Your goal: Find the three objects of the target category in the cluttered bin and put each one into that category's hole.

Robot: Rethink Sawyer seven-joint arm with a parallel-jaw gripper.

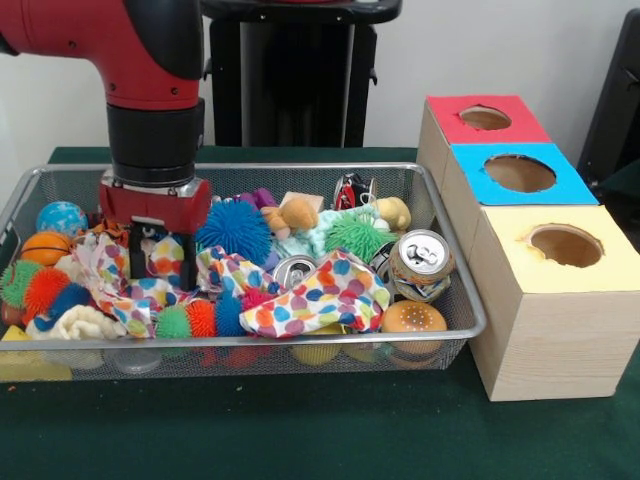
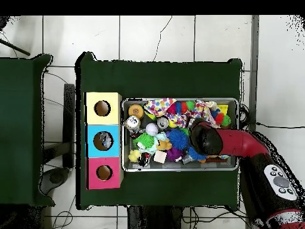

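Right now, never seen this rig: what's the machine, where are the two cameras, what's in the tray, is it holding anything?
The machine is a red and black robot arm. One picture is taken from across the table, facing the robot; the other looks straight down from above.

On the green table sits a wire mesh bin full of clutter: spiky rubber balls like the blue one, drink cans, a polka-dot cloth, a small basketball, a toy burger, soft toys.

Beside the bin are three wooden boxes, each with a round hole on top: red, blue, yellow.

The gripper is down among the cloth at one end. Whether its fingers hold anything can't be told.
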